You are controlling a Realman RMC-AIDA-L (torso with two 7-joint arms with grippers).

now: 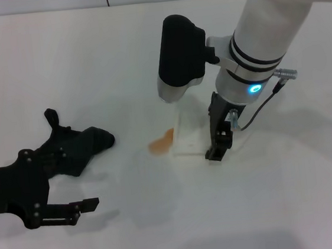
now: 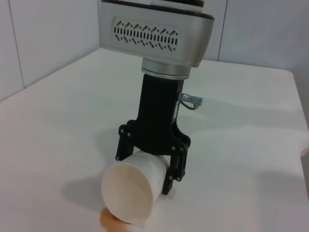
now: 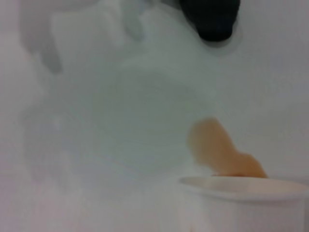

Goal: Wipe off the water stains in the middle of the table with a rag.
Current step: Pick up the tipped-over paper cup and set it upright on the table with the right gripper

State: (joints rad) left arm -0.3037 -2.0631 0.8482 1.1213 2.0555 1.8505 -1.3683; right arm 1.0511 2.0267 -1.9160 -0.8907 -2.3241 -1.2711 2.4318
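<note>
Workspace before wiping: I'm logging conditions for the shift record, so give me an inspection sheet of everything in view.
Surface: white table, matte, one wet patch near the middle.
Job's things: orange-brown water stains at the mouth of the cup; dark rag lying toward the left arm's side, apart from the stain.
Clutter: white paper cup on its side, mouth toward the stain.
Grippers: right tool closing on the tipped cup's body; left tool low over the table beside the rag, open.
Cables: short grey lead looping at the right wrist.
Surroundings: pale wall panels behind the table.
</note>
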